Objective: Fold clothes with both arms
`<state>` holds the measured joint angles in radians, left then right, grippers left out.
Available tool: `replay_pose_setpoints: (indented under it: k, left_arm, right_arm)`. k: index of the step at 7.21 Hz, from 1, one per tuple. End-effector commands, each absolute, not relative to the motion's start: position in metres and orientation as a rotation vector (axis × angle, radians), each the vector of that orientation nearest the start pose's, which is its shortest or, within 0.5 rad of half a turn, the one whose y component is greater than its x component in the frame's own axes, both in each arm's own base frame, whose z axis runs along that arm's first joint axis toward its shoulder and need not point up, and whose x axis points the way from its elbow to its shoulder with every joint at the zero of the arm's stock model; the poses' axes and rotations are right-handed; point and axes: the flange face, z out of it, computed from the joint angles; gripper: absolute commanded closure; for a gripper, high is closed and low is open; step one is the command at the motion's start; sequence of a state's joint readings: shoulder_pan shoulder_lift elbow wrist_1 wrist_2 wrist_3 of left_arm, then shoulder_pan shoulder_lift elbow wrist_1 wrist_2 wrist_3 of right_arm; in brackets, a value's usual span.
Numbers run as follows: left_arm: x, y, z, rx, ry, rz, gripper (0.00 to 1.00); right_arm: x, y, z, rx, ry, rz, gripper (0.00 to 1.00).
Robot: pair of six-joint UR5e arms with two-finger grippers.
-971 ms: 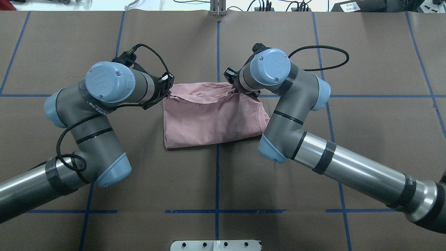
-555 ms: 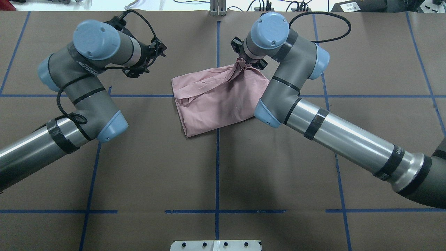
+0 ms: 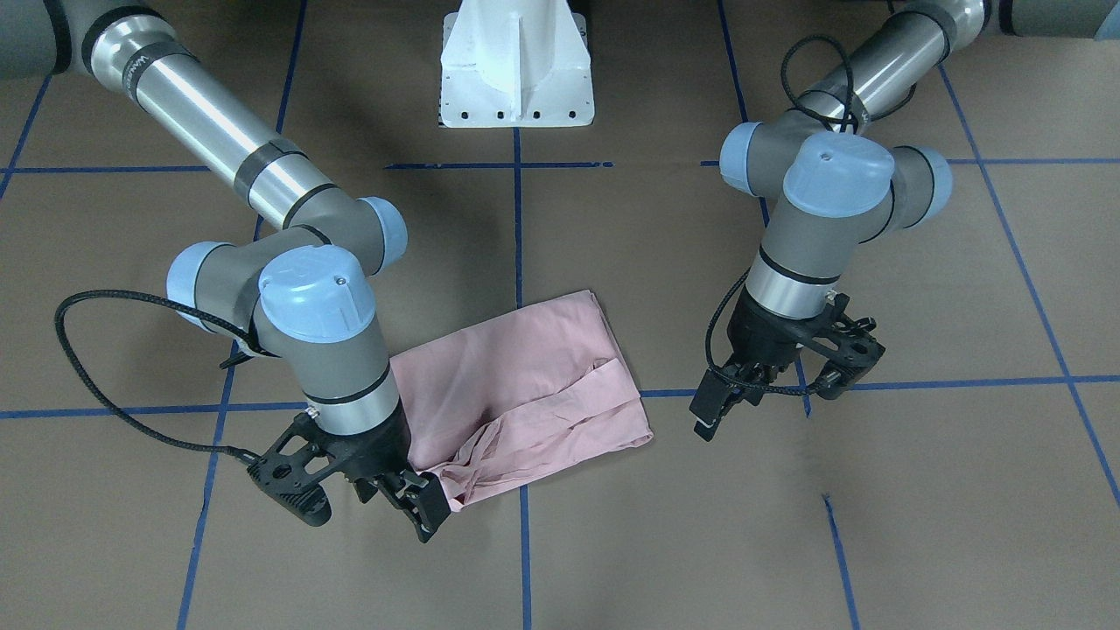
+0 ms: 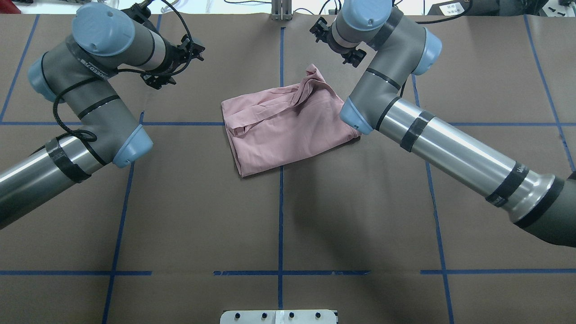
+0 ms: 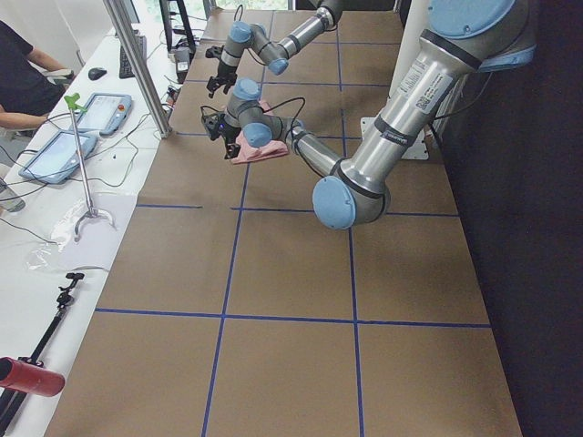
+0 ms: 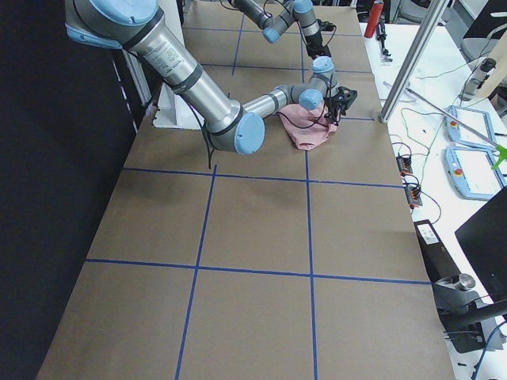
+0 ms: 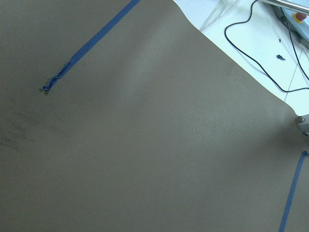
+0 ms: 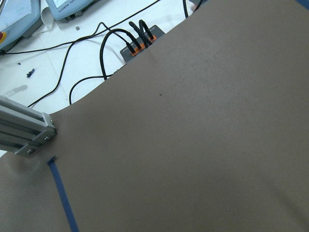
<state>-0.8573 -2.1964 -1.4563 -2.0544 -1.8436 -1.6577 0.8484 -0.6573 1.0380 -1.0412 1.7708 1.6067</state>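
Right gripper (image 4: 335, 42): jaws spread wide, nothing between them. It hangs just past the far right corner of the T-shirt (image 4: 279, 130). In the front-facing view its near finger sits right beside the cloth's corner; I cannot tell whether it touches.

Left gripper (image 4: 177, 65): also spread wide and empty, well off to the shirt's left and clear of it. Both wrist cameras show only brown paper with blue tape, and the white surface and cables beyond it, which agrees with empty jaws.

Reading: both grippers look to be standing off from a fold already laid, not reaching for a fresh grasp.

The shirt lies flat on the table (image 4: 202, 216), near the centre, where the blue tape lines (image 4: 281, 216) cross. It is a rough rectangle, skewed against the grid.

A puckered ridge (image 4: 309, 78) stands up at the corner nearest the right gripper, likely a pinch mark left in the cloth. From it a loose folded band runs across the top layer toward the left edge.

Fabric: thin, matte, pale pink knit, soft creases, rounded fold edges. No print or collar shows. The paper underneath is dull and smooth.
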Motion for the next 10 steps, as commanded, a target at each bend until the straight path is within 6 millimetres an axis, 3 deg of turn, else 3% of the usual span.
replay_pose_setpoints:
  k: [1,2,3,4,6,7,8,9,10]
  left_arm:
    - [0.343,-0.638,0.291,0.137,1.043,-0.616,0.0]
    - [0.303,-0.64,0.314,0.153,1.03,-0.564,0.0]
    - [0.24,-0.652,0.334,0.219,1.013,-0.471,0.0]
    - [0.197,-0.654,0.356,0.24,0.987,-0.412,0.0]
    - [0.125,-0.635,0.394,0.303,0.85,-0.239,0.0]
    - [0.087,-0.633,0.416,0.315,0.776,-0.154,0.0]
    - [0.043,-0.624,0.45,0.328,0.714,-0.081,0.0]
    - [0.009,-0.606,0.486,0.328,0.69,-0.016,0.0]
    - [-0.025,-0.586,0.523,0.323,0.673,0.039,0.0]
  right_arm:
    - [-0.378,-0.744,0.298,0.188,-0.904,0.571,0.0]
    - [-0.315,-0.758,0.336,0.178,-0.895,0.49,0.0]
    - [-0.244,-0.756,0.393,0.186,-0.871,0.381,0.0]
    - [-0.192,-0.742,0.439,0.193,-0.819,0.261,0.0]
    - [-0.101,-0.69,0.502,0.164,-0.769,0.061,0.0]
    - [-0.038,-0.66,0.54,0.141,-0.829,0.024,0.0]
    - [0.001,-0.622,0.588,0.141,-0.854,-0.03,0.0]
    - [0.026,-0.584,0.631,0.146,-0.84,-0.093,0.0]
    - [0.041,-0.559,0.656,0.102,-0.84,-0.083,0.0]
